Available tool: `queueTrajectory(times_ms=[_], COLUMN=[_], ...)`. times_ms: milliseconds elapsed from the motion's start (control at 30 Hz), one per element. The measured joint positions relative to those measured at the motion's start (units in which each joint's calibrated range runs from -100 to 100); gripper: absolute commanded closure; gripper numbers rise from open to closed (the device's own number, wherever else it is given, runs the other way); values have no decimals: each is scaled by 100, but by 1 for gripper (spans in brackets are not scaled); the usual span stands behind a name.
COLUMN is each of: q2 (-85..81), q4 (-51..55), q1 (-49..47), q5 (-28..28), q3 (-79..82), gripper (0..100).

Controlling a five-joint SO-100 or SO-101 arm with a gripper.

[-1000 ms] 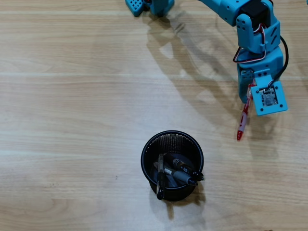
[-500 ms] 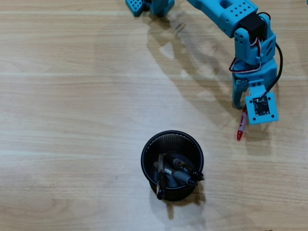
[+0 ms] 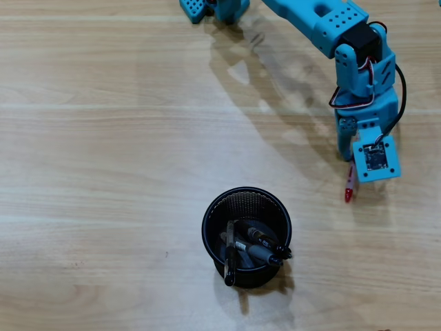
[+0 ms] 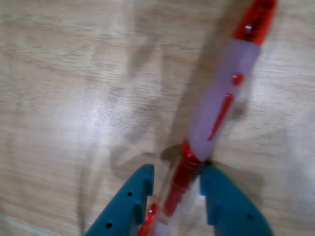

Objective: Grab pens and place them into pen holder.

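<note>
The red-and-white pen [image 3: 349,189] lies on the wooden table at the right in the overhead view, its red tip sticking out below my gripper [image 3: 351,163]. In the wrist view the pen [image 4: 221,98] runs up and away from my gripper [image 4: 177,168]. Its red grip section presses against the right finger [image 4: 221,201] at the tip, and its rear meets the left finger [image 4: 128,206] farther back. The jaws are pinched on it at a slant. The pen holder [image 3: 247,191], a black mesh cup, stands to the lower left of the gripper with three pens [image 3: 256,251] leaning inside.
The blue arm [image 3: 324,24] reaches in from the top, and its base [image 3: 213,8] sits at the top edge. Bare wooden table [image 3: 103,172] spreads to the left of the cup and the arm.
The gripper came down over the pen and shifted slightly. The pen's visible end swung to the right, now more in line with the gripper. The cup and its pens have not moved.
</note>
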Motion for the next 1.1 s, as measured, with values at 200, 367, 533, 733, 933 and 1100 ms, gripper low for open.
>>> queueTrajectory(times_ms=[200,367,533,733,933,1100], q2=[25,25,-25,-543,-2112,-3851], q4=[9,9,130,1029,1185,1202], q1=[27,27,72,271,442,622], q5=[-10,-10,-10,99,353,540], q3=[36,36,62,275,1633,3267], gripper=[98,98,98,98,98,98])
